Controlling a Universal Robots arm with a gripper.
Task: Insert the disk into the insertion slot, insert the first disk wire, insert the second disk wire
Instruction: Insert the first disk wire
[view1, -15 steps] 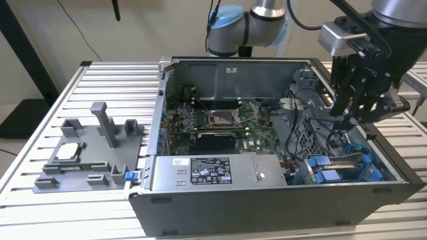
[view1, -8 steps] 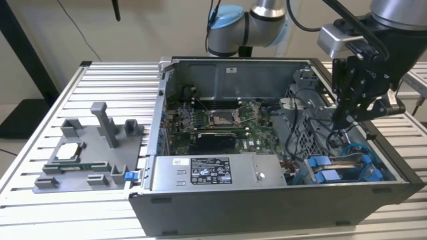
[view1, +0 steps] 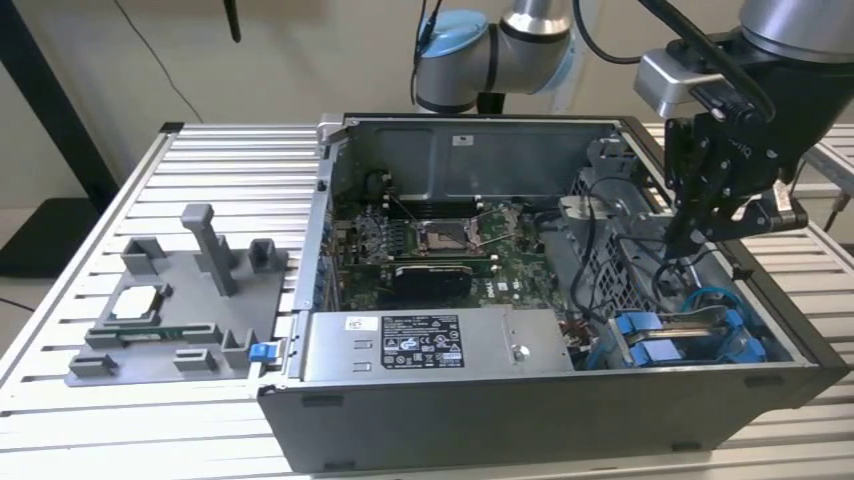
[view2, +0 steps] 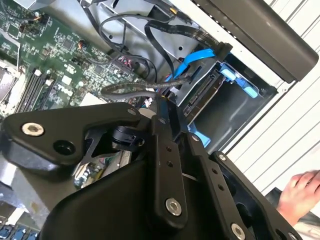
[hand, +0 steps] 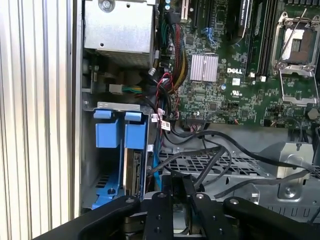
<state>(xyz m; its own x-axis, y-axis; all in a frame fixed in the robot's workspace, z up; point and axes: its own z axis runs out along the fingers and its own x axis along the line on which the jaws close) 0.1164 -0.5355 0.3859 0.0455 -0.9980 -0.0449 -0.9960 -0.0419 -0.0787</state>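
Closest to the lens in both wrist views are the black links of your hand (hand: 184, 182), its fingers (view2: 161, 150) drawn nearly together. You cannot tell whether a wire is pinched between them. In the exterior view the hand (view1: 683, 245) hangs inside the open computer case (view1: 534, 420), toward the exterior view's right, just above a tangle of black wires (hand: 225, 142).

Your disk (hand: 134, 172) is already seated in the insertion slot (hand: 117, 106), at the near corner of the case on the exterior view's right, with its blue carrier tabs at the mouth of the bay. A blue cable (view2: 197, 56) loops just beside the disk (view2: 202, 92), and a braided grey wire (view2: 130, 90) ends close to your fingertips.

Left of the bay, along the near wall, lies the labelled power supply (view1: 427, 345), with the motherboard (view1: 427, 240) behind it. Well apart, on the slatted bench (view1: 200, 150) at the exterior view's left, stands a grey fixture tray (view1: 174, 300). A person's hand (view2: 300, 192) rests outside the case.
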